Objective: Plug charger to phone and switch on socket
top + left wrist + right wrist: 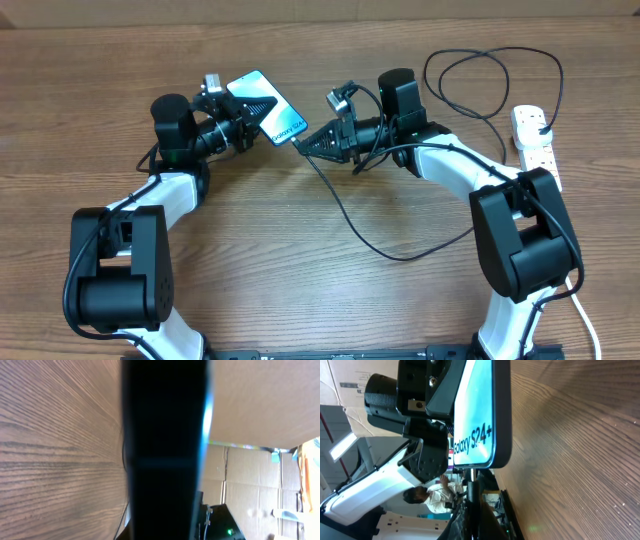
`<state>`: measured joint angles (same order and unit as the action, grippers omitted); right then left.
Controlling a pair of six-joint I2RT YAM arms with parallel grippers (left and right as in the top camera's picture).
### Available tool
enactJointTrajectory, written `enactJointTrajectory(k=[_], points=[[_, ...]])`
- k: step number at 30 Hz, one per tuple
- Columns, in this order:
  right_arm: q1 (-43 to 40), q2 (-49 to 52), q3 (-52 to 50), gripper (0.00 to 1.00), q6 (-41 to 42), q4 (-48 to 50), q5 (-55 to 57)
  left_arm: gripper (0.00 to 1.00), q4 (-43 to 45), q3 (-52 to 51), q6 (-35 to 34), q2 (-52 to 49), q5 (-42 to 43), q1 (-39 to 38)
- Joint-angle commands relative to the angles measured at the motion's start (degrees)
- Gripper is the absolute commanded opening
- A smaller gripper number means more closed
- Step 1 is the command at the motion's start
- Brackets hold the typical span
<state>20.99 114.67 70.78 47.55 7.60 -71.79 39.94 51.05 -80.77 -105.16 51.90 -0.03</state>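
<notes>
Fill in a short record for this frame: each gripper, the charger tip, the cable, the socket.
left gripper: shut on phone
right gripper: shut on charger, near its tip
charger tip: at the phone's end with the dark text; cannot tell whether it is seated
cable: loops over the table toward the right side
socket: far right on the table, beside the right arm; switch state unreadable

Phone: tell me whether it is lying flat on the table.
No, the phone is clamped in the left claw and held up off the table.
</notes>
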Motion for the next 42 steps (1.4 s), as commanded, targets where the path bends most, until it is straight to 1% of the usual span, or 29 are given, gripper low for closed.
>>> enactJointTrajectory(k=[1,4,16,19,26,32,42], points=[[0.79,-1.73,-0.24,0.04,3.61,2.69,4.28,0.04,0.61,0.83,-0.68,0.55,3.19,-1.99],[0.81,-1.73,-0.24,0.04,5.18,4.72,4.26,0.05,0.61,0.83,-0.68,0.55,3.19,-1.97],[0.68,-1.73,-0.24,0.04,5.86,4.57,4.26,0.04,0.81,0.83,-0.68,0.55,3.19,-1.81],[0.50,-1.73,-0.24,0.04,5.88,4.55,4.26,0.04,2.03,0.83,-0.98,0.55,3.19,-1.81],[0.33,-1.73,-0.24,0.04,6.54,4.63,4.74,0.05,6.58,0.83,-4.22,0.55,2.99,-1.81],[-0.09,-1.73,-0.24,0.04,6.71,4.76,3.72,0.05,6.56,0.83,-4.09,0.55,2.93,-1.68],[-1.53,-1.75,-0.24,0.04,6.58,4.79,-0.37,0.05,6.32,0.83,-2.75,0.55,3.19,2.95]])
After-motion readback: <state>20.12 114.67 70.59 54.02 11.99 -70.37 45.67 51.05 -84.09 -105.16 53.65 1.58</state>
